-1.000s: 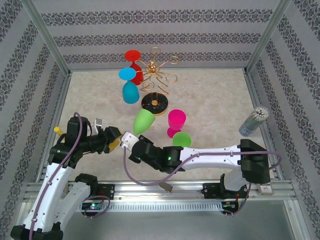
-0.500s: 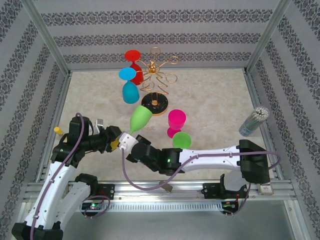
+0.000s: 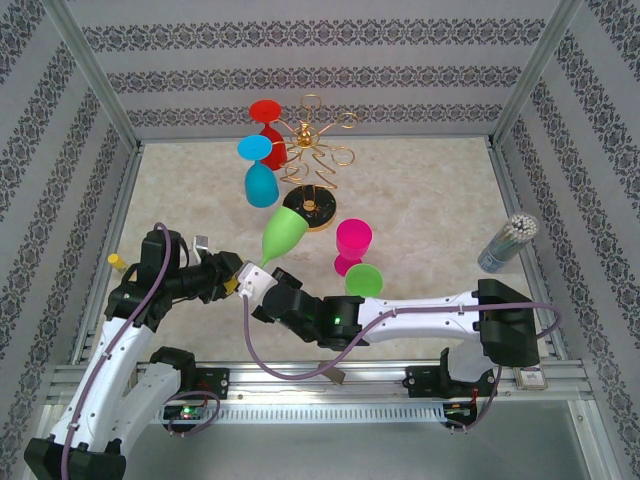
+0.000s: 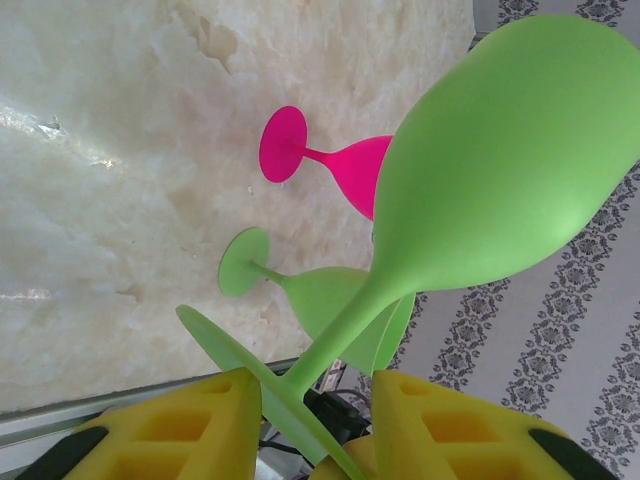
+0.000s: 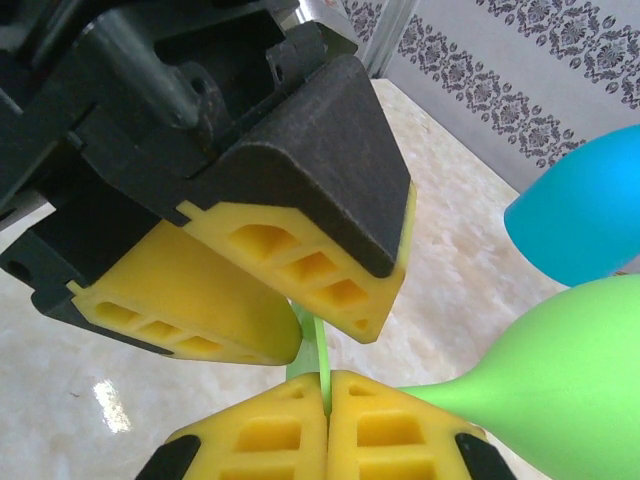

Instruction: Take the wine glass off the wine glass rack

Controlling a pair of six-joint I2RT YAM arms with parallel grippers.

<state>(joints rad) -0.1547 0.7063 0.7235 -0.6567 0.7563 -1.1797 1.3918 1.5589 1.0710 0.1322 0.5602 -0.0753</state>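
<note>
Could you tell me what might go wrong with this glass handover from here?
The right gripper pinches only the thin foot of the lime wine glass, so it could slip or twist. The left gripper straddles the stem with jaws apart; releasing early might drop it against the pink glass nearby.

Five wine glasses: red (image 3: 266, 113), blue (image 3: 262, 186), lime (image 3: 283, 232), pink (image 3: 353, 240), green (image 3: 364, 279), one gold rack (image 3: 318, 152), one tube of sticks (image 3: 507, 243)

Overhead cam looks down from behind the arms at the whole counter (image 3: 430, 200). Both wrist cams sit super close, sharing the green glass (image 3: 283, 232).
</note>
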